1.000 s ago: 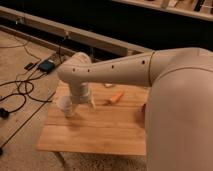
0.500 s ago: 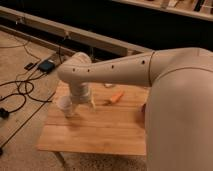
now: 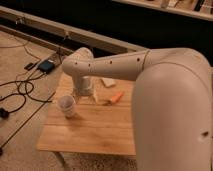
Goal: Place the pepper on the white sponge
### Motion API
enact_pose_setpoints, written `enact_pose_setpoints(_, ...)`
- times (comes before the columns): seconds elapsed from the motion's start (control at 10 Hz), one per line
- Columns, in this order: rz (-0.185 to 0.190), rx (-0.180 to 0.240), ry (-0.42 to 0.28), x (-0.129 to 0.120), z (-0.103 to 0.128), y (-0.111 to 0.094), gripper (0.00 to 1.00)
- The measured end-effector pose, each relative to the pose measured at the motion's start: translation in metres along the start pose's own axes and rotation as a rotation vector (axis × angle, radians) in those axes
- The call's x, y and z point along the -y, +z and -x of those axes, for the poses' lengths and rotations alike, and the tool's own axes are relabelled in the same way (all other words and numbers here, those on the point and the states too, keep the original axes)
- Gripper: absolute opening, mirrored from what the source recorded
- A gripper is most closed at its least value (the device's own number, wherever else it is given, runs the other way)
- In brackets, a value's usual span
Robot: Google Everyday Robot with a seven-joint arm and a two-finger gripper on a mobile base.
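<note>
Wooden table (image 3: 100, 131) | gripper (image 3: 84, 99) jaws apart, empty | pepper (image 3: 116, 98) lies near

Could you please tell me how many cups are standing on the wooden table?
1: the white cup stands near the left edge of the table, close beside the open gripper; the arm could hide more.
</note>
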Motion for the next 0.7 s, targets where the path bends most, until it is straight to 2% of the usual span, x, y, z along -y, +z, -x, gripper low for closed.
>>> enact_pose_setpoints(0.1, -0.006, 0.0, 0.016, -0.001, 0.009, 0.002, 0.65)
enact_pose_setpoints(0.3, -0.013, -0.004, 0.094, 0.002, 0.042, 0.012, 0.65)
enact_pose_setpoints(0.5, 0.011, -0.012, 0.19, 0.018, 0.066, 0.021, 0.65)
enact_pose_setpoints(0.7, 0.048, -0.02, 0.279, 0.047, 0.079, 0.033, 0.65)
